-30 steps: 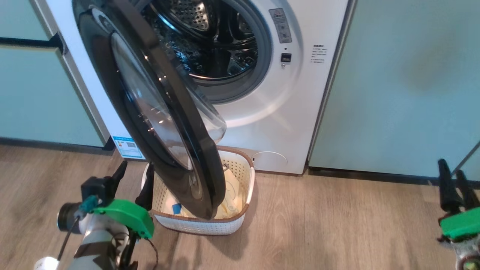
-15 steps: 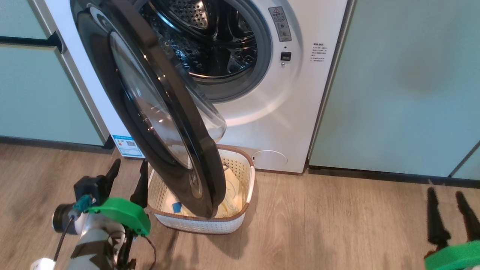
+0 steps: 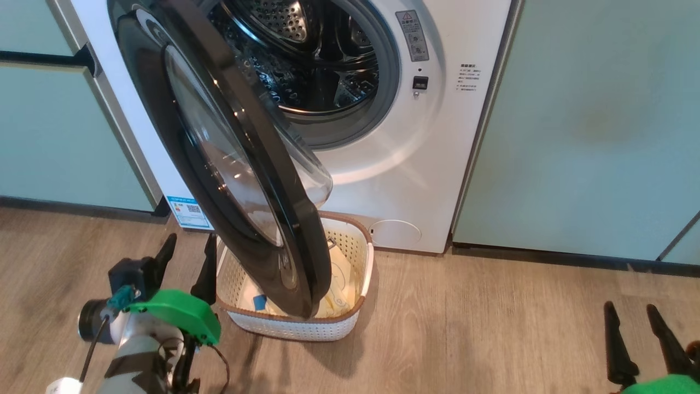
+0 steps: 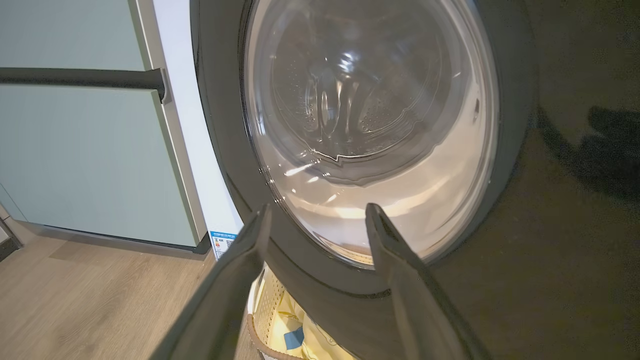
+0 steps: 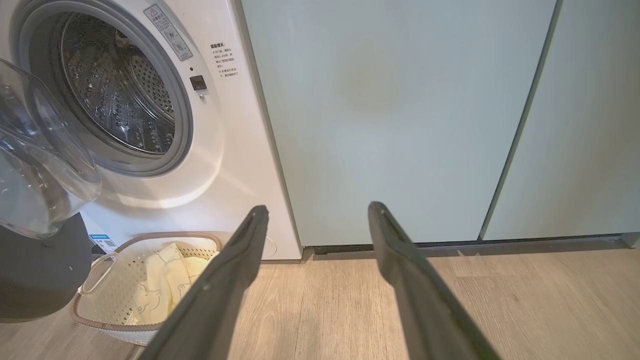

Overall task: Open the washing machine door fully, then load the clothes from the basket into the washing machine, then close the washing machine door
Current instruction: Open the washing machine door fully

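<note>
Door only part-open, hanging over basket w/ clothes, near side of washer. My L gripper spread wide, empty, just left of door. R gripper same, right. Plan: catch rim's free edge, swing leftward slow till fully open

Bright, even light — glare streaks the washing machine door, a soft shadow falls beside the basket.

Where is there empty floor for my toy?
Bare wooden floor lies right of the cream perforated basket, before the pale teal cabinet doors, up to the right hand. It is crowded left: the round black-rimmed glass door hangs over the basket, the left hand beside it.
</note>
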